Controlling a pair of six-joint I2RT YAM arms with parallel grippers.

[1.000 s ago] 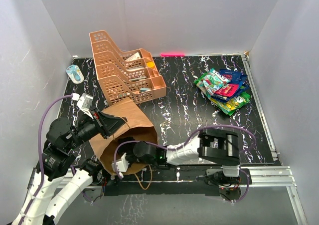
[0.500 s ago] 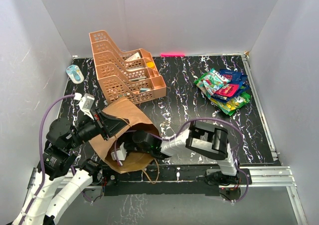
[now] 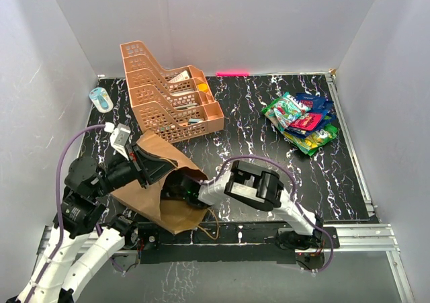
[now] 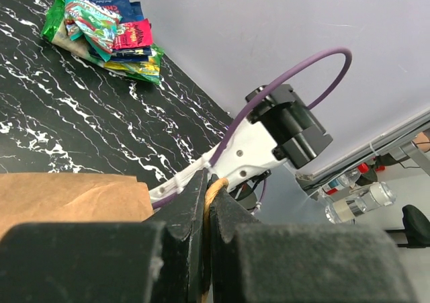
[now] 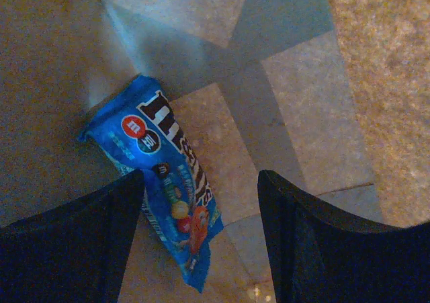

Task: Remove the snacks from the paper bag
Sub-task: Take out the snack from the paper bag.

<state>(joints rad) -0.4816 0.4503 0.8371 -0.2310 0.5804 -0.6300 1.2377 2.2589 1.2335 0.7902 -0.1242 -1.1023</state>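
The brown paper bag (image 3: 151, 199) lies tilted on its side at the near left, mouth facing right. My left gripper (image 4: 208, 182) is shut on its twine handle (image 4: 215, 194), holding the mouth up. My right gripper (image 5: 200, 182) is reaching deep into the bag with its jaws open. A small blue M&M's packet (image 5: 164, 182) lies on the bag's inner paper just ahead, partly between the fingers and untouched. In the top view the right gripper (image 3: 178, 189) is mostly hidden in the mouth. Other snacks (image 3: 302, 121) are piled at the far right of the table.
An orange tiered mesh rack (image 3: 168, 95) stands just behind the bag. A small blue-white object (image 3: 101, 99) sits at the far left corner, and a pink strip (image 3: 232, 73) at the back edge. White walls close in the table on three sides.
My right arm has pushed further left into the bag and its jaws have spread wider. The bag has tipped flatter. The left gripper has kept its hold on the handle.
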